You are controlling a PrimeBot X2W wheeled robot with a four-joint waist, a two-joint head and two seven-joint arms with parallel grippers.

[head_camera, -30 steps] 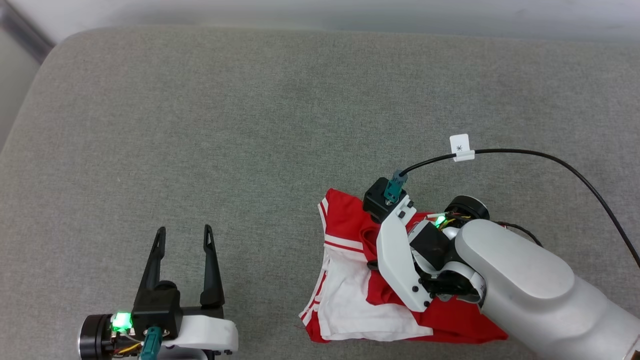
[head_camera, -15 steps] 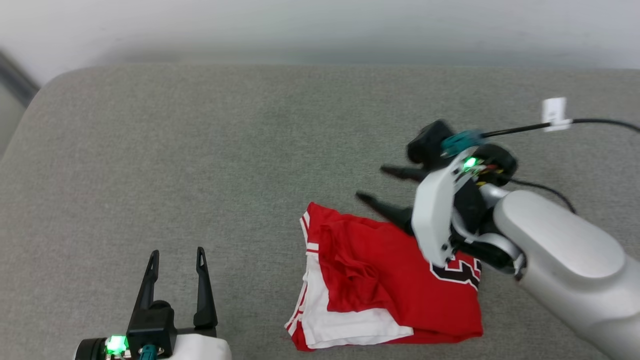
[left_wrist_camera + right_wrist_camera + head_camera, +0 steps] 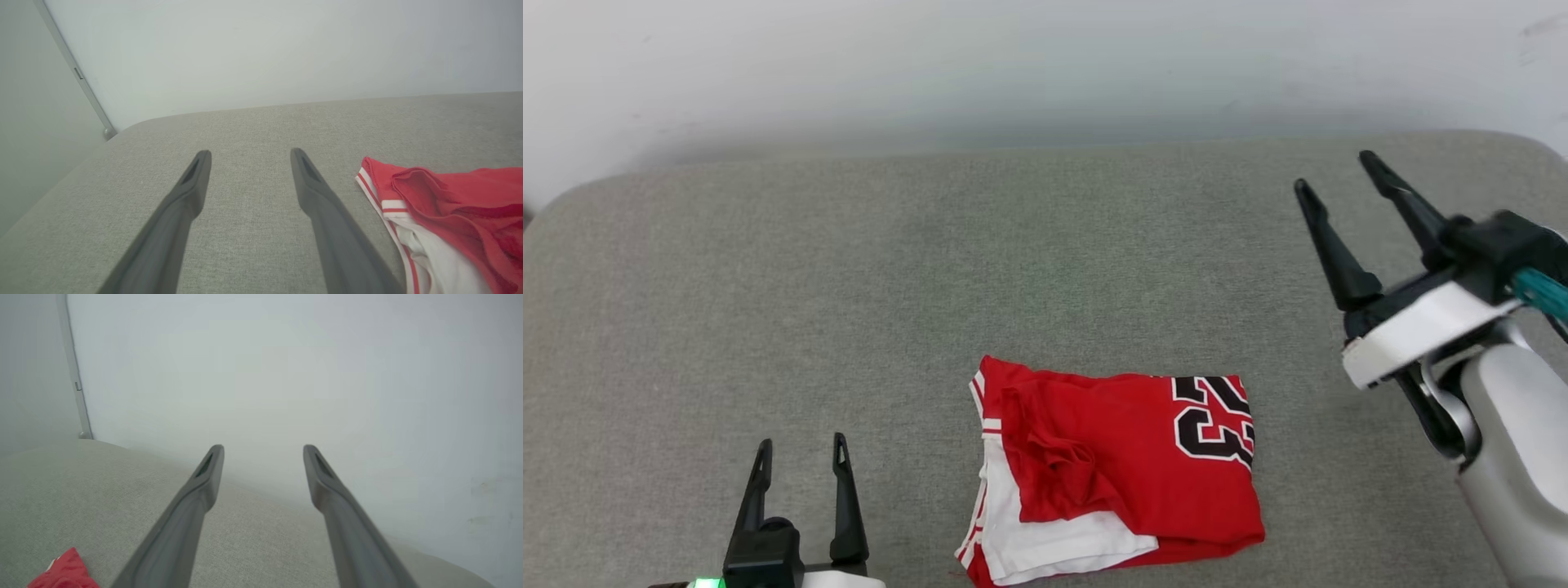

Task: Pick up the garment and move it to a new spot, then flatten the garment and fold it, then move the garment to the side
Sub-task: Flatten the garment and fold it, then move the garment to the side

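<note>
The head camera looks steeply down from above the garment [image 3: 1115, 469], on its near side, taking in the grey cushion [image 3: 849, 269] as far as the pale wall [image 3: 1013, 65] beyond the garment. The left wrist camera sits low, near the garment and to its left. It faces along the left gripper [image 3: 250, 152] towards the wall, with the garment's striped edge at lower right. The right wrist camera, right of the garment, tilts up at the wall along the right gripper [image 3: 263, 447] and catches a red scrap of the garment at lower left. All three views share the garment, cushion and wall.
</note>
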